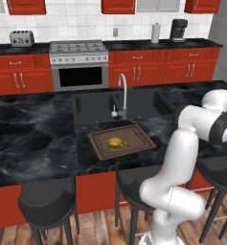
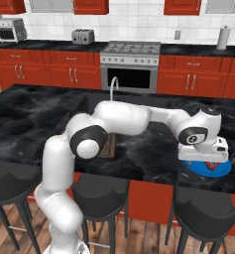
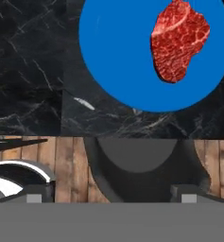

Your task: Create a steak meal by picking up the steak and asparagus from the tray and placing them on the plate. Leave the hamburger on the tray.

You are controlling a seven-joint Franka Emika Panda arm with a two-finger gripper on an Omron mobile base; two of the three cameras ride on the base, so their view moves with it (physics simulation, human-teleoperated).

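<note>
1. Stool (image 3: 146, 165) sits nearest, under the counter edge below the pincer (image 3: 108, 198).
2. Pincer's jaws stand apart, empty.
3. Steak (image 3: 178, 40) lies ahead on the plate (image 3: 113, 56), toward its right rim.
4. Burger (image 1: 114, 143) and asparagus (image 1: 125, 142) sit on the tray (image 1: 134, 131), well apart from the pincer.

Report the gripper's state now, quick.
Gripper: open and holding nothing, above the round bright blue plate where the flat red slab of steak lies.
</note>
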